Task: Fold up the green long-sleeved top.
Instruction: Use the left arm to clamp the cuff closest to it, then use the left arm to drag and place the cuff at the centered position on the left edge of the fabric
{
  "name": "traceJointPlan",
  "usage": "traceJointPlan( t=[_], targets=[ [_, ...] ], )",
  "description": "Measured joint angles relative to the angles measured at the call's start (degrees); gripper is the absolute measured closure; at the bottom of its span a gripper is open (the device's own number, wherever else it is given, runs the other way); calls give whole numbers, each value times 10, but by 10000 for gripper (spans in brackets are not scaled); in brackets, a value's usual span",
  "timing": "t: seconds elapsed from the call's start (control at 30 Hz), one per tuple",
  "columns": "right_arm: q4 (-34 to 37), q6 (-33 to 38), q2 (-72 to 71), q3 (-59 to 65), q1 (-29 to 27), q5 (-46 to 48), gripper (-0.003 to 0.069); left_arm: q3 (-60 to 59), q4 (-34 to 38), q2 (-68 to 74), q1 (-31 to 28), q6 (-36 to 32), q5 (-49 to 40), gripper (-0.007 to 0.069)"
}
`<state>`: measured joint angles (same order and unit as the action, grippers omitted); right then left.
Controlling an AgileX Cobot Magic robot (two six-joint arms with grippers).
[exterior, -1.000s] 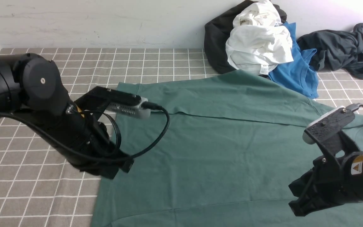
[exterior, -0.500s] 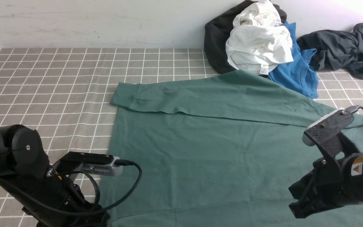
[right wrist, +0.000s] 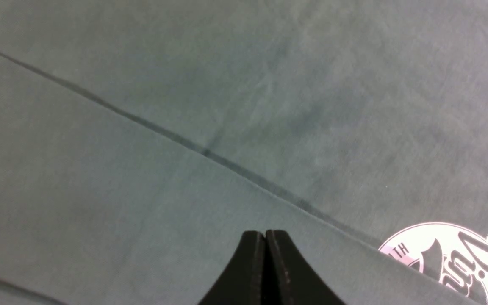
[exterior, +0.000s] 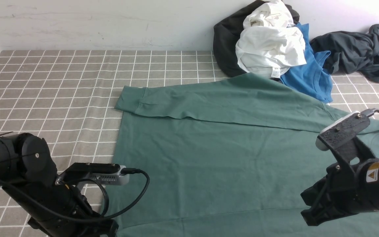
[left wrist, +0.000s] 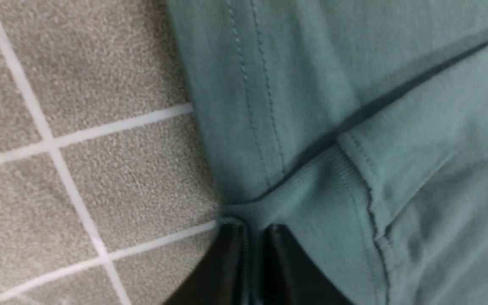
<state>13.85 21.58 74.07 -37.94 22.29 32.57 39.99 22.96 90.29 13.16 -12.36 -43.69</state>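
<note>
Top (exterior: 209,154) spread flat; left end effector (left wrist: 253,232) seemingly closing on cuff (left wrist: 311,190); right end effector (right wrist: 265,235) pressed together, empty.

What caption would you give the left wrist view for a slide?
Left gripper closing on the ribbed cuff of the green long-sleeved top over the grey checked cloth.

A lab-style test bench: checked tablecloth (exterior: 61,82), bare white wall (exterior: 94,23), heaped garments (exterior: 268,46).

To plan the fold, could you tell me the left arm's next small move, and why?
Probably lift the near cuff slightly: the left gripper is closing its jaws on it, and the green long-sleeved top has its far sleeve folded across.
</note>
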Motion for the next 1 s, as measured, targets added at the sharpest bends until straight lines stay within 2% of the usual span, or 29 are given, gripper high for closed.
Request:
traceJointPlan(
  t=[0.07,0.23,0.33,0.43,0.53,0.63,0.77,0.8,0.83,0.87,0.9,1.0],
  targets=[
    [0,0,0,0,0,0,669,18,0,-12,0,-1,-14,612],
    [-5,6,0,0,0,0,669,94,0,-60,0,-18,-50,612],
    [-33,9,0,0,0,0,669,160,0,-83,0,-33,-55,612],
    [-53,2,0,0,0,0,669,201,-1,-86,0,-38,-36,612],
    [-85,-19,0,0,0,1,669,247,-6,-54,-3,-42,20,612],
    [-135,-62,-4,0,0,2,669,282,-13,16,-15,-42,39,612],
    [-198,-132,-14,0,0,1,669,320,-16,90,-29,-42,1,612],
    [-235,-191,-15,0,-3,1,667,349,-18,124,-34,-41,-41,612],
    [-240,-191,-15,0,-3,1,667,349,-18,128,-34,-41,-45,612],
    [-276,-251,-15,0,-11,1,663,369,-20,147,-35,-41,-68,612],
    [-293,-281,-14,0,-17,1,659,381,-20,159,-35,-41,-72,612],
    [-322,-328,-14,-1,-34,7,639,411,-19,187,-35,-41,-64,612]
  ],
)
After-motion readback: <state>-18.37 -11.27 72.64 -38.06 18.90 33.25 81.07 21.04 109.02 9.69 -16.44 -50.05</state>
